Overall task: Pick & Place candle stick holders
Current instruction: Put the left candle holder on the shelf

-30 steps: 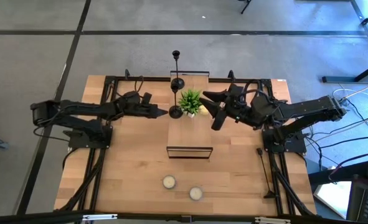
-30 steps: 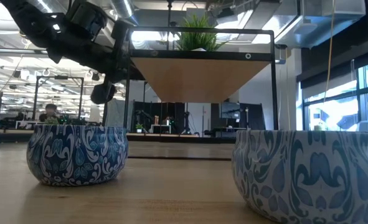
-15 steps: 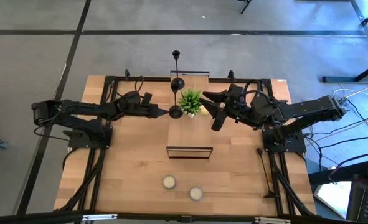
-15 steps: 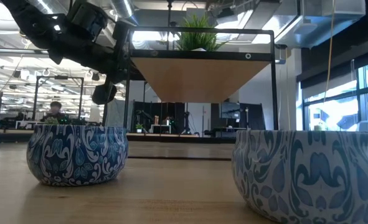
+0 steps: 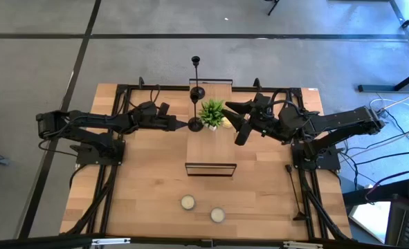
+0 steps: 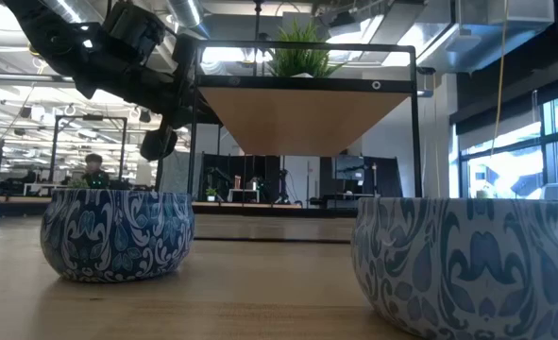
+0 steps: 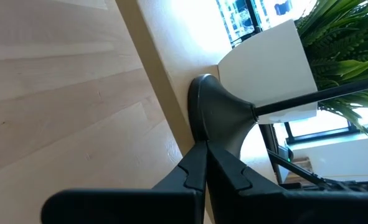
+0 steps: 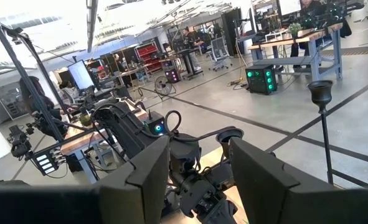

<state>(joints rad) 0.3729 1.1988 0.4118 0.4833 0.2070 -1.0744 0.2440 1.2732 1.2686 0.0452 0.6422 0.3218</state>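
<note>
A short black candle stick holder (image 5: 195, 119) stands by its round base on the left end of the raised wooden shelf (image 5: 210, 149), beside the potted plant (image 5: 212, 112). A taller holder (image 5: 196, 77) stands behind it at the shelf's far edge. A third holder stands at the right side of the table. My left gripper (image 5: 185, 125) is shut, level, with its tips at the short holder's base (image 7: 216, 115). My right gripper (image 5: 234, 122) is open and empty, in the air to the right of the plant. My left gripper comes level from the table's left, and its shut fingertips (image 7: 195, 155) meet the rim of the short holder's round base (image 7: 196, 134). Whether the tips pinch the rim or only lie against it I cannot tell. The holder stands upright on the shelf.
Two small round candles in blue patterned tins (image 5: 187, 202) (image 5: 218, 215) sit near the table's front edge and fill the low view (image 6: 118, 231). The plant's white pot (image 7: 271, 68) stands right next to the short holder. People show in the room beyond.
</note>
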